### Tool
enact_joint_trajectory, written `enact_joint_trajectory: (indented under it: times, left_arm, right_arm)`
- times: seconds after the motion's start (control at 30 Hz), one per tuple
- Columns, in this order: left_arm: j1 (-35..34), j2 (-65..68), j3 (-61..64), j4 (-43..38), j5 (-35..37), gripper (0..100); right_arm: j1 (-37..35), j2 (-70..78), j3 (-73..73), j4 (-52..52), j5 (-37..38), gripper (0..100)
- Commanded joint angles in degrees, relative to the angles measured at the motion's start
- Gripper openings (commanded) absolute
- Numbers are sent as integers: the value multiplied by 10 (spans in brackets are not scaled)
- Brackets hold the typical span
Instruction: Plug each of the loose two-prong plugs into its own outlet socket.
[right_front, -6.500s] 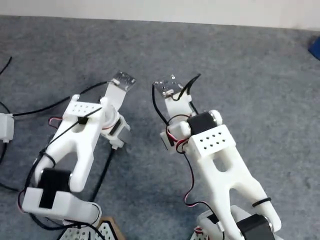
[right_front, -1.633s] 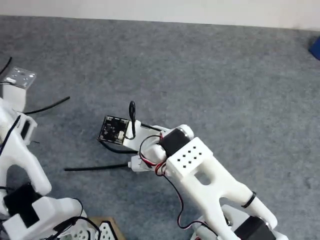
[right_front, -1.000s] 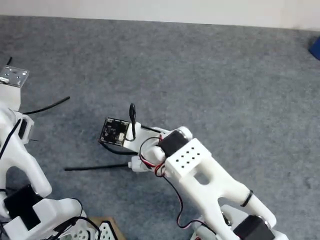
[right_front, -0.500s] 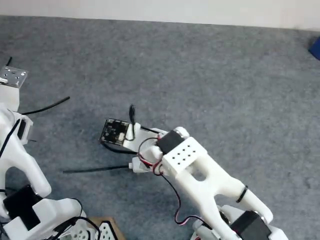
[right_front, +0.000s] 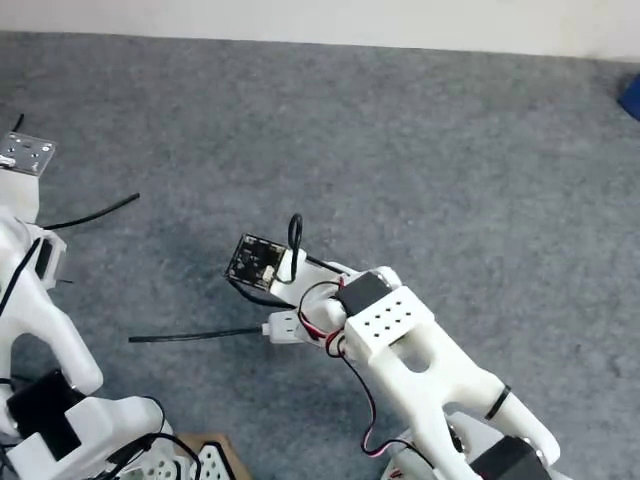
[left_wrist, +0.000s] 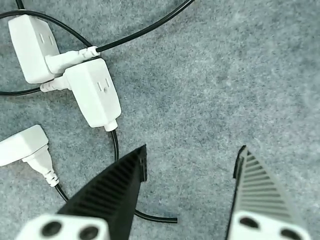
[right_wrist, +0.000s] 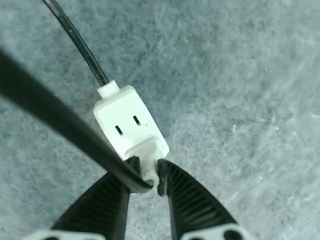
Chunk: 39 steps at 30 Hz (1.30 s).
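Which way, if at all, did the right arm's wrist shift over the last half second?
Yes: its camera board moved rightward, toward the blue object at the frame's edge.

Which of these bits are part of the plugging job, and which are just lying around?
Job: white socket block, second block, corded white piece beside them; plug in the right fingers, against a cabled block.
Lying about: blue object at the edge; grey carpet.

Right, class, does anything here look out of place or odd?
One thing: in the right wrist view a black cable runs slantwise across one finger of the right gripper, which is shut on what looks like a white plug at the end of the socket block. It could snag. Nothing looks damaged.
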Motion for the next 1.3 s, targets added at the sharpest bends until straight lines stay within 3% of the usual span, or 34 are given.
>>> enact_joint_trajectory:
  times: [0.0, 0.23, 0.4, 0.47, 0.57, 0.7, 0.83, 1.07, 1.27]
  left_arm:
    - [17, -22, -22, 29, 6, 341]
    - [57, -18, -19, 51, 8, 361]
    - [78, -18, -15, 59, 9, 361]
    - [109, -18, -4, 80, 7, 361]
    - [178, -22, 8, 120, 8, 361]
    - [269, -23, 4, 156, 33, 361]
    - [372, -23, 8, 158, 86, 361]
    - [509, -23, 22, 163, 177, 337]
    - [560, -18, 73, 158, 212, 306]
  right_arm:
    - [23, -5, -44, 42, -41, 113]
    - [0, -35, -248, 210, -60, 416]
    - [-32, -39, -390, 317, -83, 457]
    - [1, -37, -444, 346, -124, 457]
    - [115, -32, -471, 362, -182, 457]
    - [263, -41, -382, 357, -229, 457]
    - [352, -78, -220, 249, -230, 457]
    - [370, -197, 65, 101, -233, 457]
    - [370, -252, 134, 58, -270, 457]
